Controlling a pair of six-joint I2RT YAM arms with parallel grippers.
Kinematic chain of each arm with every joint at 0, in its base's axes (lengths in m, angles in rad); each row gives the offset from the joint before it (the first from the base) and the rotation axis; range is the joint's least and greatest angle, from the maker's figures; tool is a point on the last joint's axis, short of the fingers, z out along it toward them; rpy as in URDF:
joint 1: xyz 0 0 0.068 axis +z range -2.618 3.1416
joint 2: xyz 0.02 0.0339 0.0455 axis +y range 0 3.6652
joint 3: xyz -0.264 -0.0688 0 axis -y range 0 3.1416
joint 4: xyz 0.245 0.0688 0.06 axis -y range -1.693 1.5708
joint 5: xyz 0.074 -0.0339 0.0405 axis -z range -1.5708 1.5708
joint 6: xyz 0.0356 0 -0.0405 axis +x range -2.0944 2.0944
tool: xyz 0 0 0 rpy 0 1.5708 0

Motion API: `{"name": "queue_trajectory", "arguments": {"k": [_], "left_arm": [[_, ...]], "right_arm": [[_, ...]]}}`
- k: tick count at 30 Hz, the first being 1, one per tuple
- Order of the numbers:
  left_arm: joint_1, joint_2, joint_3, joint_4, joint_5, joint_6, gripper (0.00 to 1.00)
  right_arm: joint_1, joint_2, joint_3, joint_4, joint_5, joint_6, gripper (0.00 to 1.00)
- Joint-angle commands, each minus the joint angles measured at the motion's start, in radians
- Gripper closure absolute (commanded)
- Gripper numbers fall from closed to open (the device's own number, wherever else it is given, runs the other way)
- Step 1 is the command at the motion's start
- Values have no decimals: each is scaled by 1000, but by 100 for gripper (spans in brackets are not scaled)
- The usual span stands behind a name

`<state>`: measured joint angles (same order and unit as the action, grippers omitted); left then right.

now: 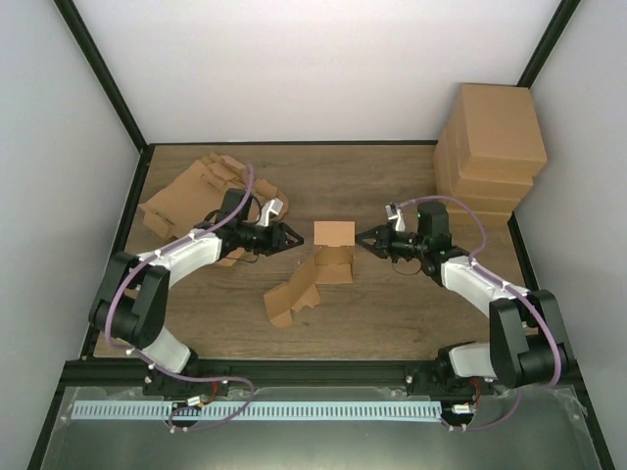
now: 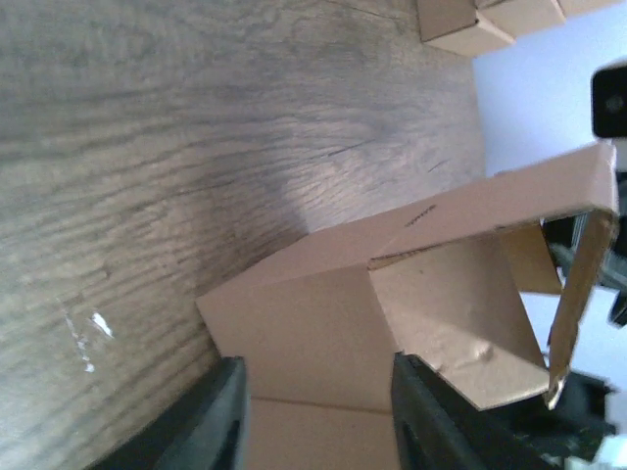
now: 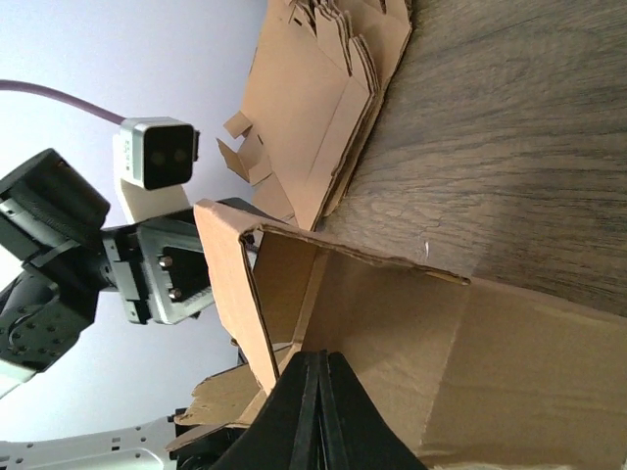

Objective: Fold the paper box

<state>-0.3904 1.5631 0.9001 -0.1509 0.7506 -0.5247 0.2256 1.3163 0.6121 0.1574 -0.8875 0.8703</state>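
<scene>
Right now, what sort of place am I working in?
Likely a box-folding test cell, not a packing line: plain white walls enclose a wood table, with flat blanks piled left and finished boxes stacked back right.

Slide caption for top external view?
Left gripper and right gripper flank a half-folded paper box; flat blanks left, finished boxes right.

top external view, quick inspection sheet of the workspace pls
surface: wooden table, a few white specks in the left wrist view
job's things: paper box at centre, partly folded, one end raised, flaps flat toward the near edge
clutter: flat box blanks piled far left; stack of folded boxes far right
grippers: left gripper open at the box's left side; right gripper shut, tips at its right side
cables: purple cables looped along both arms, off the box
surroundings: white walls, black frame; pale slotted metal strip along the near edge
</scene>
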Motion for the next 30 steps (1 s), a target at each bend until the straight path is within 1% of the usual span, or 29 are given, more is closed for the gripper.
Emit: {"name": "queue_trajectory", "arguments": {"k": [1,3,5,6,8,14,30], "left_arm": [[1,32,-7,89,95,-23,64],[2,34,-12,107,111,-35,69],[0,37,-11,121,127,-44,70],[0,39,-14,134,139,-51,69],[-4,36,-21,156,157,-64,58],[-20,61,-18,175,179,-63,42],[-62,162,14,109,146,-12,40]], "right_arm": [[-5,28,2,46,-30,13,99],[-5,38,2,48,-37,11,99],[-5,45,0,54,-44,10,99],[-4,48,1,56,-47,9,99],[-4,55,0,63,-56,10,99],[10,75,-2,90,-86,15,99],[27,125,-41,90,-95,-18,99]]}}
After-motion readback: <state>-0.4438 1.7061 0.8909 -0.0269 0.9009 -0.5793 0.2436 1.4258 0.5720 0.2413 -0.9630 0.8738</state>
